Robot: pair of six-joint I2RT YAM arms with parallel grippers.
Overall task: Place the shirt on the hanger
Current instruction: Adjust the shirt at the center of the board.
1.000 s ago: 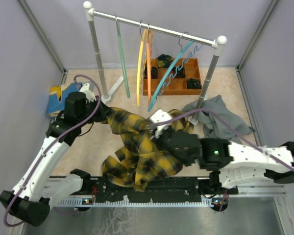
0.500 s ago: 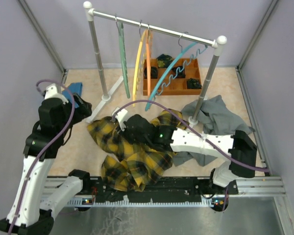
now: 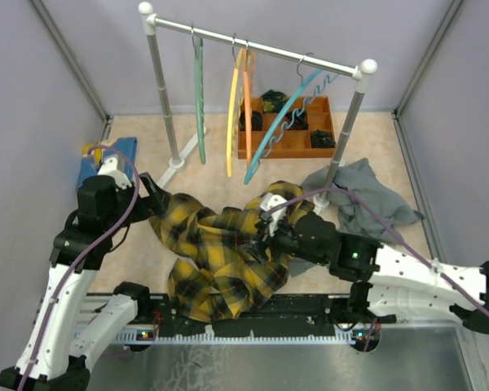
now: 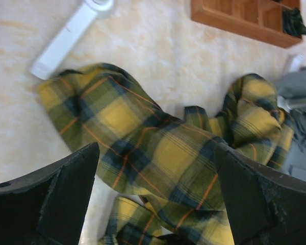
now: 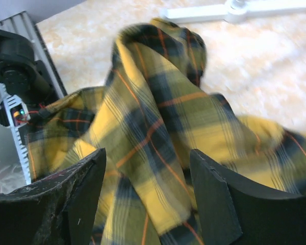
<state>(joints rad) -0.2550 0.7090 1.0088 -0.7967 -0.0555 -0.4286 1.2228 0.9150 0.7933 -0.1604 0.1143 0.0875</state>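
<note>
On the tabletop between both arms, the plaid shirt is seen crumpled. Left gripper is spread wide above it, nothing held; right gripper is parted too, empty. Teal hanger is hung on the rack.

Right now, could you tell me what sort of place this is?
Likely a robot test cell for hanging clothes: a metal garment rail holding a light blue plastic hanger, and a yellow and black plaid shirt heaped on a beige tabletop.
</note>
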